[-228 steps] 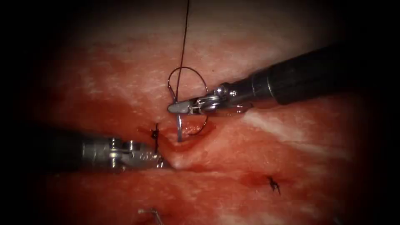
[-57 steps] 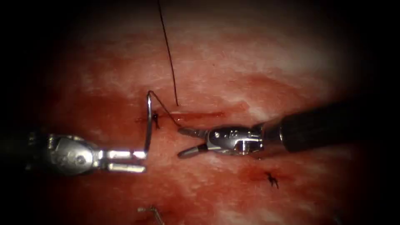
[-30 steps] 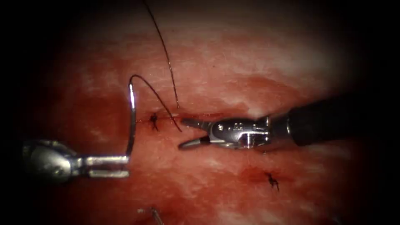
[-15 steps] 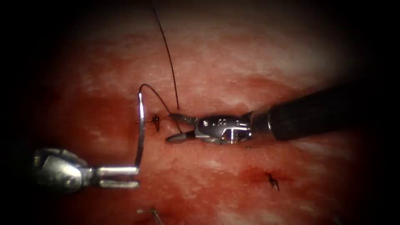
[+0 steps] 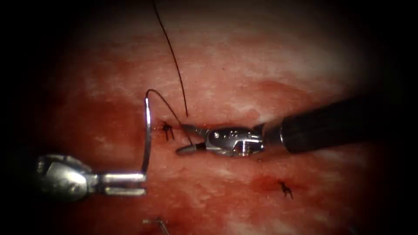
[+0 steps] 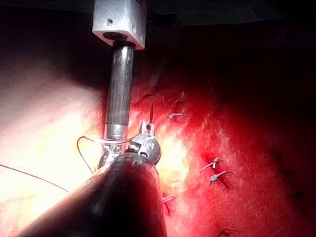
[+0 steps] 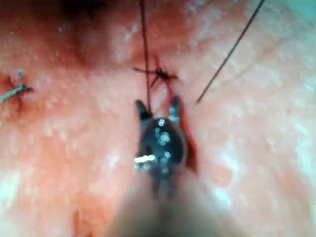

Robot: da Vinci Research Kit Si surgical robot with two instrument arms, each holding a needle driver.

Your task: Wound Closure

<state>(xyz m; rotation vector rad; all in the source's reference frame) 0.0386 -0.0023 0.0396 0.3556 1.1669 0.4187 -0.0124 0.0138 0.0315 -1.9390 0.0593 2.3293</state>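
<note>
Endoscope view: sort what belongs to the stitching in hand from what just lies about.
In use:
left hand, shut on the needle near one end, clear of the tissue
thread
right hand, open around the thread at the cut

Lying about:
knot
older stitch
thread end

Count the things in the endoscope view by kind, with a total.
Hands: 2. The left hand holds the needle near its tip end; the right hand is open and holds nothing.
Needle: 1, out of the tissue, left of the cut.
Thread: 1.
Knots: 2.
Total: 6.
</note>
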